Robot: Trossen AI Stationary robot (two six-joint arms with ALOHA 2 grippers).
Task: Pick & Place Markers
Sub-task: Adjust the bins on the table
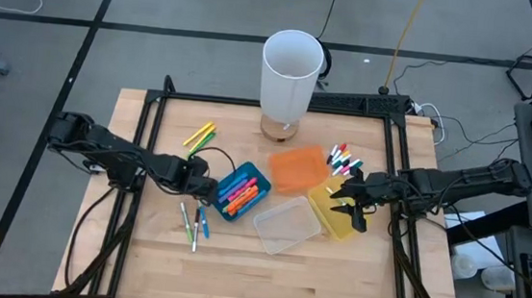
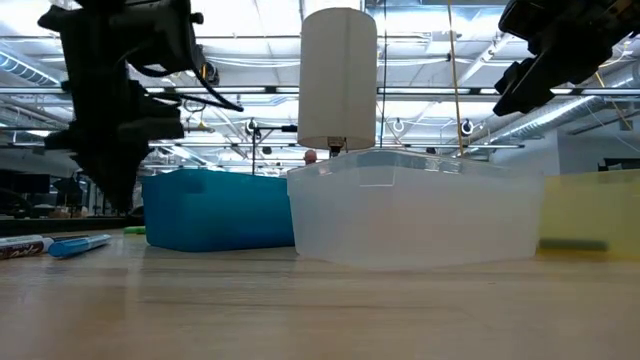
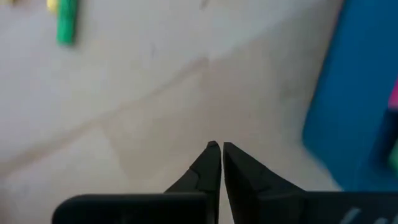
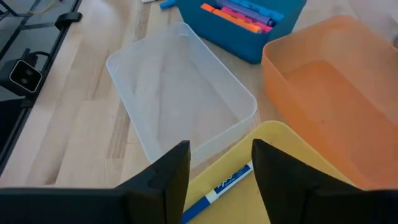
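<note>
Pale wood table (image 1: 237, 262) carries 4 bins: blue bin (image 1: 240, 192), orange bin (image 1: 298, 168), clear bin (image 1: 287, 224), yellow bin (image 1: 333, 213).

Markers, location and axis:
- Pink/orange markers (image 1: 239, 196) lie packed in blue bin, long axes parallel, along the bin's length, on a diagonal in the high view.
- 1 blue-capped white marker (image 4: 217, 189) lies flat in yellow bin, axis diagonal, cap end toward R gripper.
- Yellow/green markers (image 1: 200, 135) on bare wood behind L gripper, diagonal.
- 3 or so markers (image 1: 194, 224) on wood in front of blue bin, axes running roughly front-to-back.
- Small cluster (image 1: 344, 160) beside orange bin, ends too small to tell.

L gripper (image 3: 217, 148): just beside blue bin, above bare wood, fingers together, nothing between them.

R gripper (image 4: 221, 155): above yellow bin, fingers apart, empty, over the marker, not touching it.
</note>
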